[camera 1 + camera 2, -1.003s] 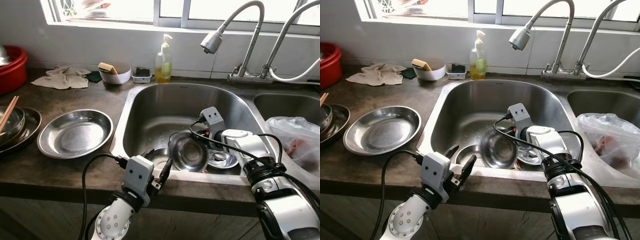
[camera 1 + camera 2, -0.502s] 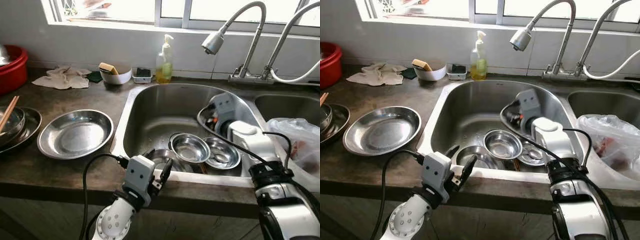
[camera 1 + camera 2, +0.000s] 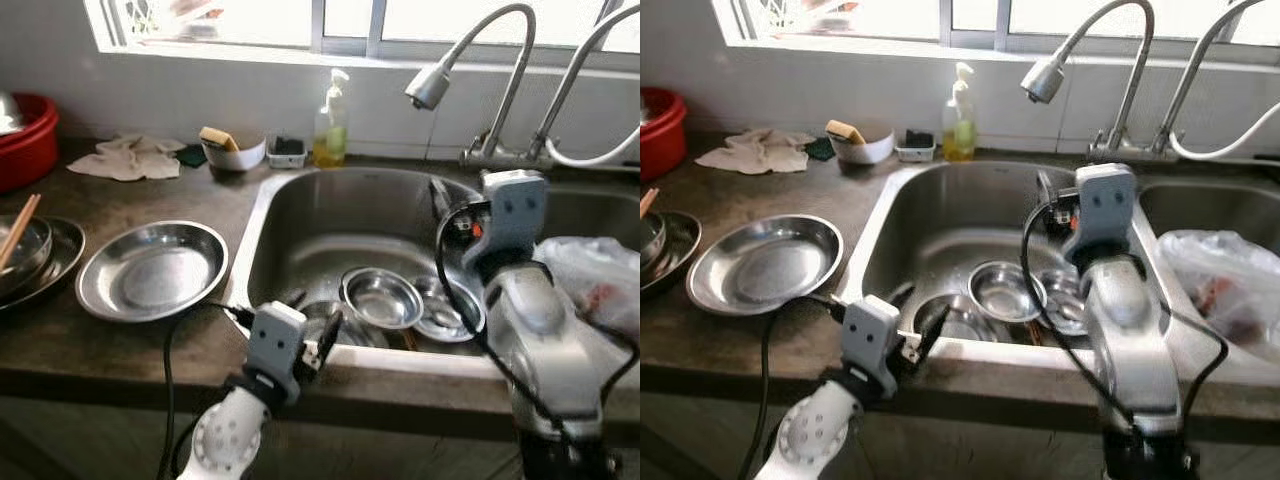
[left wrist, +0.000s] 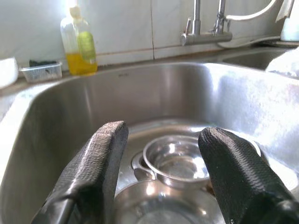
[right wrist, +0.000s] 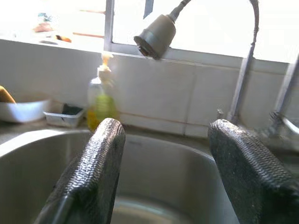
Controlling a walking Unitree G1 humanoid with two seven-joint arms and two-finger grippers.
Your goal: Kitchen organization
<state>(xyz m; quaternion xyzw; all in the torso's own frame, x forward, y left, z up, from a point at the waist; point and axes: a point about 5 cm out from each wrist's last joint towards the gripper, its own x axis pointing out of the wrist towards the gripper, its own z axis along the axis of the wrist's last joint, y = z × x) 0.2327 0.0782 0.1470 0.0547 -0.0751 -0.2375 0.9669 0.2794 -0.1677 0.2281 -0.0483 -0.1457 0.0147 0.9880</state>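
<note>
Raised from round steel bowls (image 3: 380, 297), right hand (image 5: 163, 163) gapes empty; left hand (image 4: 161, 172) open.

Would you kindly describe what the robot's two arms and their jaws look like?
Both arms are silver-grey with rounded joint housings. Each wrist carries a boxy grey camera block fed by a looping black cable. The left gripper and right gripper each have two long black fingers with a rough, woven-looking texture and rounded tips.

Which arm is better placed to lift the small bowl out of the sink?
Left. The left gripper sits open at the sink's near rim, aimed at the small bowl. The right gripper is raised, facing the faucet.
</note>
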